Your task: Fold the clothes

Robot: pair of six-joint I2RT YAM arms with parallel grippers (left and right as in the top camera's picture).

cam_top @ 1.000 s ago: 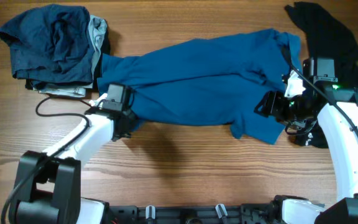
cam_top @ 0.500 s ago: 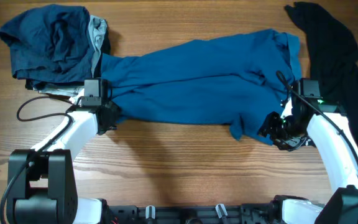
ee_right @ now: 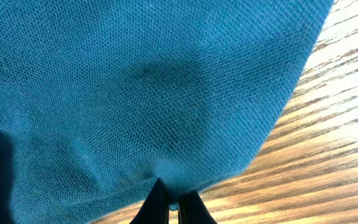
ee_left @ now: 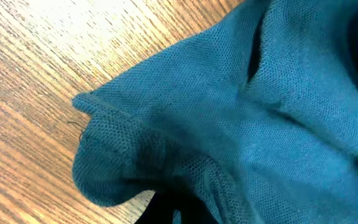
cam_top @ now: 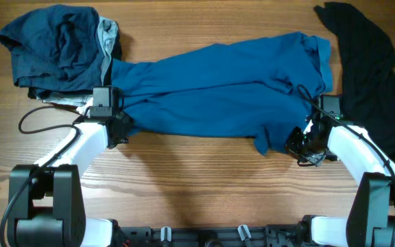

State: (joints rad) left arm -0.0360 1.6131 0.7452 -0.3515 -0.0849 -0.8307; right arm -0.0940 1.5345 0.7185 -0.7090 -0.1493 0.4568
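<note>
The T-shirt I see is matt cloth with a fine mesh-like knit, and the black garment is matt cloth too. The table is smooth grained wood, and the arms look like glossy white plastic.

No text, label, brand, number or sign can be read on anything in these views.

Both arms stretched fwd & low; R gripper fingers pinched together, L gripper state hidden.
</note>
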